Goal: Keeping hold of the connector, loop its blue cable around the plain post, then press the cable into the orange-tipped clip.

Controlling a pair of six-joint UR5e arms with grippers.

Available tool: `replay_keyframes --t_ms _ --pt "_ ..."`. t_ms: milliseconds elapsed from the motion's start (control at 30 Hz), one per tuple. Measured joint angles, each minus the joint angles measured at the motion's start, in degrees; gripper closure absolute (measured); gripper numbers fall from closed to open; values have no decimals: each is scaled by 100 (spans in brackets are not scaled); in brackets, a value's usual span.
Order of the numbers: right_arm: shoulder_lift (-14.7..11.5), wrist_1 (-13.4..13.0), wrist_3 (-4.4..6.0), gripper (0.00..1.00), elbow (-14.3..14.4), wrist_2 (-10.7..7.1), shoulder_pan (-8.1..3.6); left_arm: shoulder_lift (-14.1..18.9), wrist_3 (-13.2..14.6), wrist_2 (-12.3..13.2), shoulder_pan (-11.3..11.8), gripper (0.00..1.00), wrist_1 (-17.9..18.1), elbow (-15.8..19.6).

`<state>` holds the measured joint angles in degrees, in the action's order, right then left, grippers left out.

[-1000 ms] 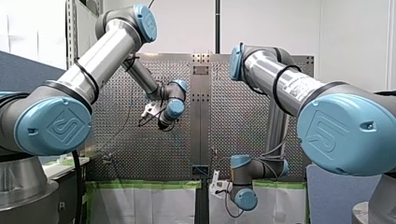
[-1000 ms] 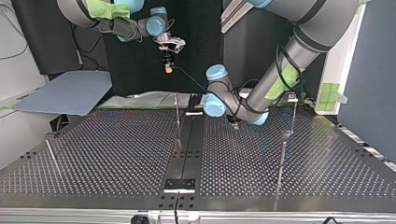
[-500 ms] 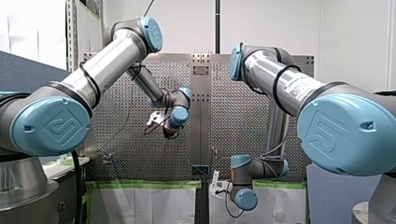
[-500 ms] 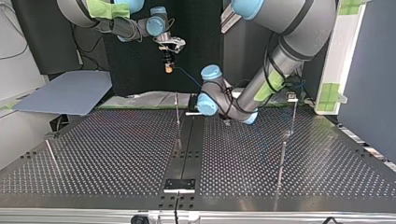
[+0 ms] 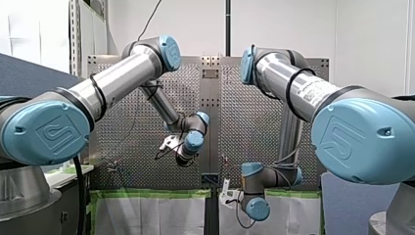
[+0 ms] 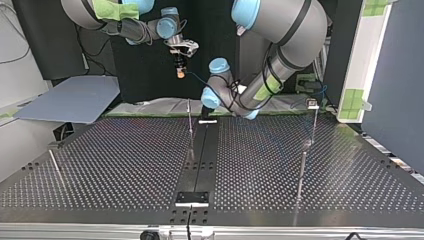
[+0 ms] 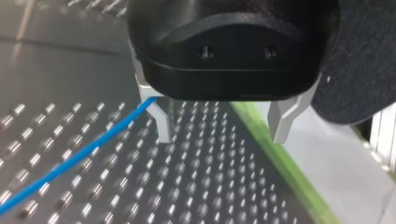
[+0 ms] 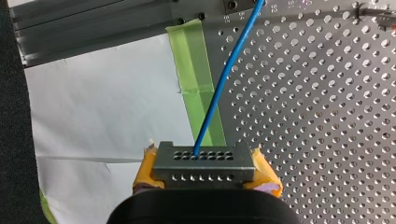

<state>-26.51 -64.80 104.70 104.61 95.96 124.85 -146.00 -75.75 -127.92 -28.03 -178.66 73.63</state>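
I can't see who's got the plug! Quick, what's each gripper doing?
Left gripper: open, holding nothing.
Right gripper: closed on the plug of the blue cable.

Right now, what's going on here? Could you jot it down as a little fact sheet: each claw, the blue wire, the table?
Right gripper: shut on the grey plug, yellow pads either side
Left gripper: open, holding nothing
Blue cable: runs from the plug out over the table; passes beside the left gripper, outside its gap
Table: perforated metal, with thin upright posts
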Motion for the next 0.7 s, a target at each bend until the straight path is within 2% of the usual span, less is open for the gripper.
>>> replay_keyframes --t_ms 300,533,700 --pt "0 5 0 100 -1 0 0 -54 -259 333 -259 0 -103 30" --pt "0 -4 0 100 0 2 0 -81 -306 534 -382 0 -70 188" --pt "0 -5 0 100 1 3 0 -254 -368 620 -443 0 -148 224"
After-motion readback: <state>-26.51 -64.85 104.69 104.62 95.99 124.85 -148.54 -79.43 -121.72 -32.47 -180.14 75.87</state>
